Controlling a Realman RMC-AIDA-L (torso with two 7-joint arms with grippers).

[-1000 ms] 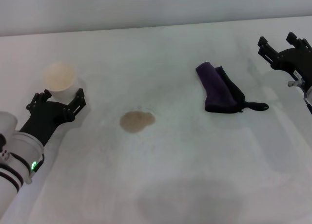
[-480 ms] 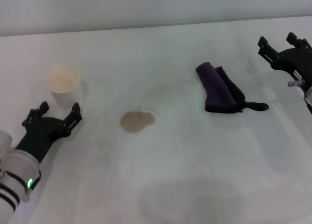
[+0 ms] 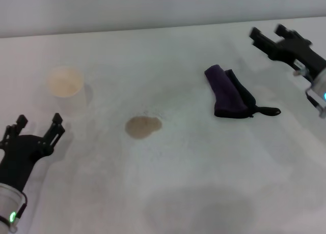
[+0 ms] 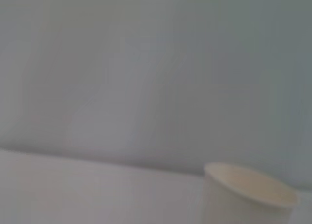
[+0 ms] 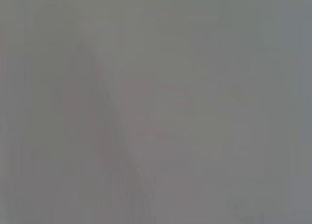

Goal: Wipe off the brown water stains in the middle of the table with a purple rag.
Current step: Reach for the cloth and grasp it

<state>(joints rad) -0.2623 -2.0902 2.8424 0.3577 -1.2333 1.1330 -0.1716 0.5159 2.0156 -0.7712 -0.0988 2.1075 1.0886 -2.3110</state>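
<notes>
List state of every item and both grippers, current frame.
brown water stains: unwiped, mid-table.
purple rag: bunched, lying on the table, untouched.
paper cup: upright, standing free on the robot's left.
left gripper: open, empty, short of the cup.
right gripper: open, empty, beyond the rag on the robot's right.

Probably a lab test bench (nothing homely): bare white table (image 3: pixel 168 193) against a plain grey wall (image 3: pixel 153 7).
</notes>
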